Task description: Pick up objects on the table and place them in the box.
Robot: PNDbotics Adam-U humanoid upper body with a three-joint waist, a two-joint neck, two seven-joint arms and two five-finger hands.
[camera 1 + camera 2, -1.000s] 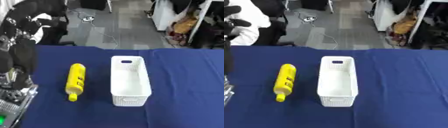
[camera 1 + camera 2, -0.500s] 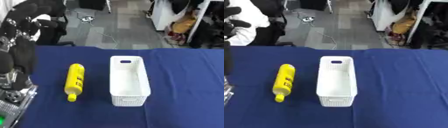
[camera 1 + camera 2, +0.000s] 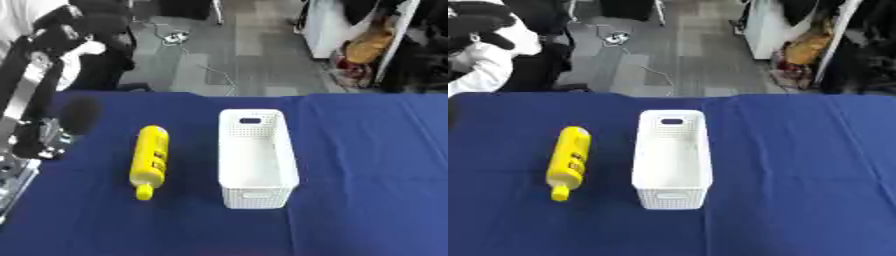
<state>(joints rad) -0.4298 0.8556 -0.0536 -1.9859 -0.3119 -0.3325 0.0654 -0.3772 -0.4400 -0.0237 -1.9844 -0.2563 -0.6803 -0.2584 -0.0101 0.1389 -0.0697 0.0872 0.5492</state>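
Room: grey floor (image 3: 188, 60) beyond the far edge of the tabletop, a cable lying on it; a white cabinet (image 3: 767, 25) and a yellowish bag (image 3: 372, 42) stand behind the box's far right.
Tabletop (image 3: 367, 165): covered in a dark blue cloth, filling the lower part of both views.
Box (image 3: 671, 160): white, perforated, rectangular, open top, nothing visible inside; its long axis runs from near to far, with a handle slot at the far end; it sits near the middle of the tabletop.
Bottle (image 3: 150, 159): yellow, lying on its side on the cloth just left of the box and apart from it; its long axis is nearly parallel to the box; cap end points toward the near edge, base toward the far edge; dark label marks face up.
Left arm (image 3: 39, 135): black with silver parts, well left of the bottle at the view's left edge; not touching bottle or box.
Fingers: I cannot tell their state on the left hand; the right hand does not show.
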